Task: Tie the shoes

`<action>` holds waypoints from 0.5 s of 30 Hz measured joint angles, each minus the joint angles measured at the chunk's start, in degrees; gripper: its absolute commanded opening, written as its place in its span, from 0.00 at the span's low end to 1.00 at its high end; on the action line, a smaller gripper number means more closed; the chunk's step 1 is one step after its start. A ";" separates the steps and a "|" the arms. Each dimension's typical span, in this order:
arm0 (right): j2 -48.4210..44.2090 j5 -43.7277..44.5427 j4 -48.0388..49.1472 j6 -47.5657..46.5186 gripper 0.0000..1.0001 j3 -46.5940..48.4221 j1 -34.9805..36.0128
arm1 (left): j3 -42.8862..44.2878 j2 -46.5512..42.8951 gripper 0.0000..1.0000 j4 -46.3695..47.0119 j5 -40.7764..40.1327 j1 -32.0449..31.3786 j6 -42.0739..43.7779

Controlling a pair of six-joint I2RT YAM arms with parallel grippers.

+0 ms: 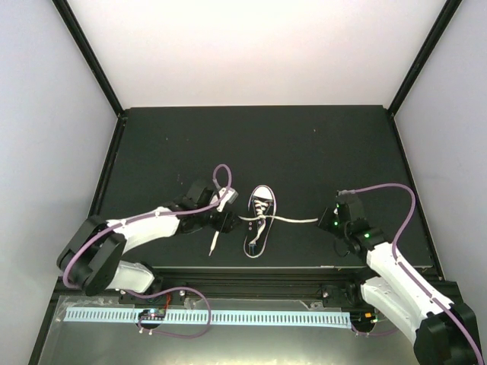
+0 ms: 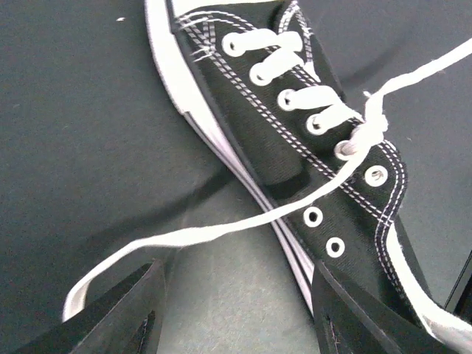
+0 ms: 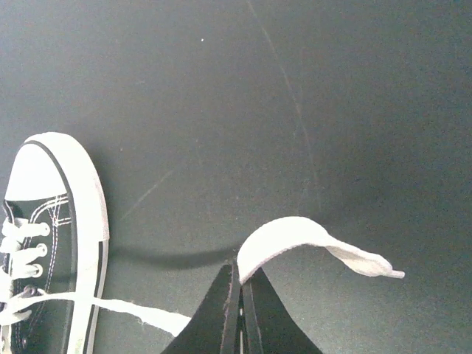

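Near front edge, middle of bench: black sneaker. Right gripper clamped on right lace, stretched toward right edge (likely to pull knot tight). Left gripper spread wide, left lace loose ahead.

1. A matte black rectangular table fills the middle of the top view.
2. Plain white enclosure walls rise behind the table's far edge and along its left and right edges.
3. Two slanting black frame struts, one running down to the far left corner and the other to the far right corner.
4. A long white slotted strip lies parallel to the near edge, on a grey metal shelf below it.
5. A long thin pale scratch and a shorter one mark the table, with a tiny white speck near them.
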 measured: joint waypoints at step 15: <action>1.55 -4.11 1.46 -1.11 0.02 0.00 -0.02 | 5.81 7.87 0.63 -1.09 -14.29 -8.39 11.78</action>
